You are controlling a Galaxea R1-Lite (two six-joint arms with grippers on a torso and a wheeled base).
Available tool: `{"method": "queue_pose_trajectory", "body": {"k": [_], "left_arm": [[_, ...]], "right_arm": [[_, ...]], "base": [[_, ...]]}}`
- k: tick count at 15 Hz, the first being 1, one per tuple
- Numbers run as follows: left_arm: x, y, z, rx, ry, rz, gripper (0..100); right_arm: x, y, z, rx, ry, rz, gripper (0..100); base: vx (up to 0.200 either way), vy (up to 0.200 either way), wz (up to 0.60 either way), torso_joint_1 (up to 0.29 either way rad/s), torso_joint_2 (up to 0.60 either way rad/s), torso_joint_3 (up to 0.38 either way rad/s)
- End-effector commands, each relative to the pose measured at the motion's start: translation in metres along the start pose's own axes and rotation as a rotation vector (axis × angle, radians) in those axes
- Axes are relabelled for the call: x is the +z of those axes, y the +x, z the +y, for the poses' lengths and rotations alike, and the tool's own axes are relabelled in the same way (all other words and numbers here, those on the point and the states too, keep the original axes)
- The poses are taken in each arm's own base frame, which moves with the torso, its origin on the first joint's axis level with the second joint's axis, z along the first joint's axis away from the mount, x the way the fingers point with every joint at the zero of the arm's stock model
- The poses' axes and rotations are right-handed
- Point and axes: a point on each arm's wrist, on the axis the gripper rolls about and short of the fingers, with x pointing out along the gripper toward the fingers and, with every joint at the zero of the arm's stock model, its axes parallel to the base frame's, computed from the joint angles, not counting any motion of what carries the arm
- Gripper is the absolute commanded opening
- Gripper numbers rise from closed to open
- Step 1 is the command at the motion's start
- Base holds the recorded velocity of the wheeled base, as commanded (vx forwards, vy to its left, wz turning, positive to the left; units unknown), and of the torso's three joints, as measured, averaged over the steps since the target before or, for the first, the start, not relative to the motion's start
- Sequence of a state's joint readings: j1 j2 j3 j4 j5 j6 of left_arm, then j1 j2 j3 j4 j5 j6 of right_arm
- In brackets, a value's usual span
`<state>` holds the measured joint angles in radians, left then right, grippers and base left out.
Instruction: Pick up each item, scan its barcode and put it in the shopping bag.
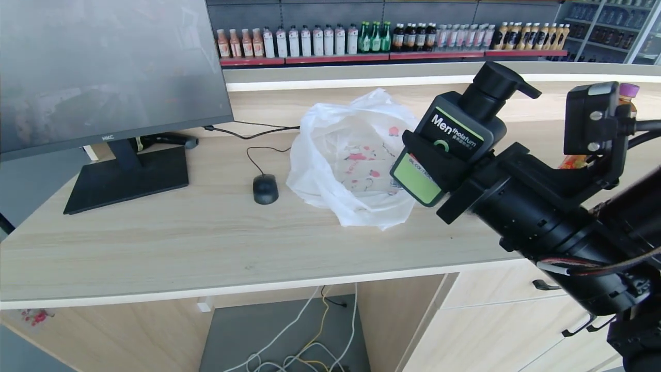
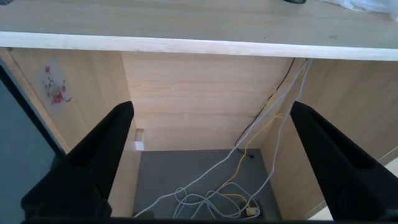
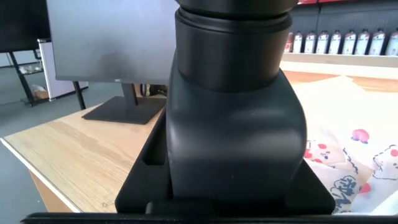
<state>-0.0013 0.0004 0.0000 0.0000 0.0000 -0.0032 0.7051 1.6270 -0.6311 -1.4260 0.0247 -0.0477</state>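
Beside the shopping bag, right gripper clamping tilted pump bottle, left gripper splayed, low before counter

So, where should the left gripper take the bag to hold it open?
I would pinch the bag at its left rim, coming from the robot's left and above with the open left gripper. The mouth gapes upward, and the right gripper with the bottle crowds the right side.

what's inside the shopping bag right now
The shopping bag lies open; through its mouth only thin white plastic with pink printed figures shows, no clear item. The pump bottle in front covers the bag's right side, so that part cannot be checked.
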Motion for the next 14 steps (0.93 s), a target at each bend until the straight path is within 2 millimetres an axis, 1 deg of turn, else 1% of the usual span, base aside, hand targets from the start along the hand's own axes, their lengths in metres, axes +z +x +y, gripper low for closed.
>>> {"method": "queue_pose_trajectory", "body": {"k": [1,5,8,9,11,12,14], "left_arm": [[0.0,0.0,0.0,0.001,0.0,0.0,100],[0.0,0.0,0.0,0.001,0.0,0.0,100],[0.0,0.0,0.0,0.0,0.0,0.0,100],[0.0,0.0,0.0,0.001,0.0,0.0,100],[0.0,0.0,0.0,0.0,0.0,0.0,100],[0.0,0.0,0.0,0.001,0.0,0.0,100],[0.0,0.0,0.0,0.001,0.0,0.0,100]], "right_arm": [[-0.001,0.0,0.0,0.001,0.0,0.004,0],[-0.002,0.0,0.001,0.004,0.001,0.005,0],[0.003,0.008,0.001,0.01,0.001,-0.018,0],[-0.001,0.009,0.001,0.009,0.001,-0.006,0],[-0.004,0.011,0.01,0.03,0.015,0.016,0],[-0.006,0.016,0.014,0.038,0.019,0.031,0],[-0.006,0.034,0.018,0.032,0.023,0.055,0]], "base": [[0.0,0.0,0.0,0.0,0.0,0.0],[0.0,0.0,0.0,0.0,0.0,0.0],[0.0,0.0,0.0,0.0,0.0,0.0],[0.0,0.0,0.0,0.0,0.0,0.0],[0.0,0.0,0.0,0.0,0.0,0.0],[0.0,0.0,0.0,0.0,0.0,0.0],[0.0,0.0,0.0,0.0,0.0,0.0]]}}
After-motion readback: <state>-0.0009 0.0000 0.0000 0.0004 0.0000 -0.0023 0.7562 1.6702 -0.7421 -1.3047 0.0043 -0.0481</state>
